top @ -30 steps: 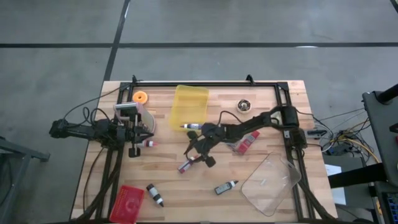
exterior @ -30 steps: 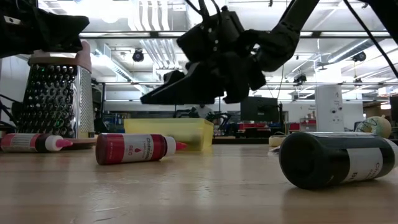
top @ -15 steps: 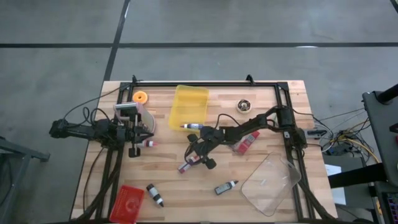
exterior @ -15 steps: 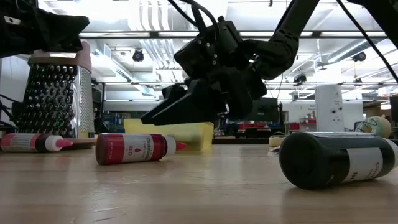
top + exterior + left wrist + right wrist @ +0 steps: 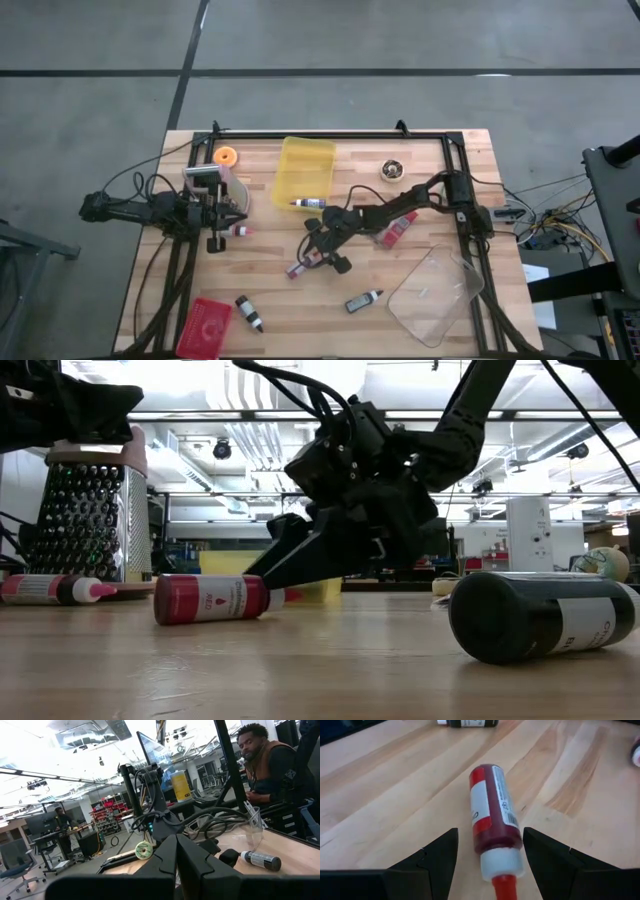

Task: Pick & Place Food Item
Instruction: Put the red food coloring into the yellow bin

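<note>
A small red bottle (image 5: 491, 820) with a white collar and a red nozzle lies on its side on the wooden table (image 5: 270, 290), near the middle (image 5: 298, 267). My right gripper (image 5: 489, 834) is open and slants down over it. Its two fingers stand on either side of the bottle's nozzle end, with a gap on each side. In the low view the right gripper (image 5: 268, 563) hangs just behind the bottle (image 5: 208, 599). My left gripper (image 5: 176, 851) is shut on nothing and waits at the table's left side (image 5: 238, 205).
A yellow bin (image 5: 305, 170) stands behind the bottle and a clear container (image 5: 435, 293) at the near right. A grater (image 5: 90, 520), a pink bottle (image 5: 238, 231), black bottles (image 5: 363, 300) (image 5: 250, 313), a red box (image 5: 208, 325) and a red packet (image 5: 398, 228) lie around.
My right gripper has come down toward the red bottle and tipped further downward, still open. Its fingers now stand low beside the bottle. The bottle has not moved.
</note>
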{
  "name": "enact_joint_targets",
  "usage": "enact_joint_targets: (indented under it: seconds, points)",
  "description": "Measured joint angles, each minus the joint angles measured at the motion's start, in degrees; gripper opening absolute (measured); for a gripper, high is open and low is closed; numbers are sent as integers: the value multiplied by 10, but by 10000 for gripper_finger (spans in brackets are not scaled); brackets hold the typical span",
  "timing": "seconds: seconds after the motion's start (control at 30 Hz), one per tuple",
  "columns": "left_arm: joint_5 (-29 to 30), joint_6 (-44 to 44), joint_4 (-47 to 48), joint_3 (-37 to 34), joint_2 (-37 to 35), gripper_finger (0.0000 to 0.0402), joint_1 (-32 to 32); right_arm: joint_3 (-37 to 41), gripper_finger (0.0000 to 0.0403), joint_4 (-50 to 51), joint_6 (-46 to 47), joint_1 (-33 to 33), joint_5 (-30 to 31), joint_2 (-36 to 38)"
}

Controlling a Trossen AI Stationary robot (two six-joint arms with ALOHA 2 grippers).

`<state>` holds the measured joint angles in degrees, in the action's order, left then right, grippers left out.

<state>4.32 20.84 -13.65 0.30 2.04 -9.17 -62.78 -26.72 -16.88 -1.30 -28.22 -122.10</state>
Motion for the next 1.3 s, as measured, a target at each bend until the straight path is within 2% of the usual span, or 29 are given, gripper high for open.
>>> enact_joint_targets:
  seconds: [0.77,1.3]
  points:
    - [0,0,0,0,0,13,0,-1,219,25,34,0,3,0]
    - [0,0,0,0,0,13,0,-2,136,24,34,0,3,0]
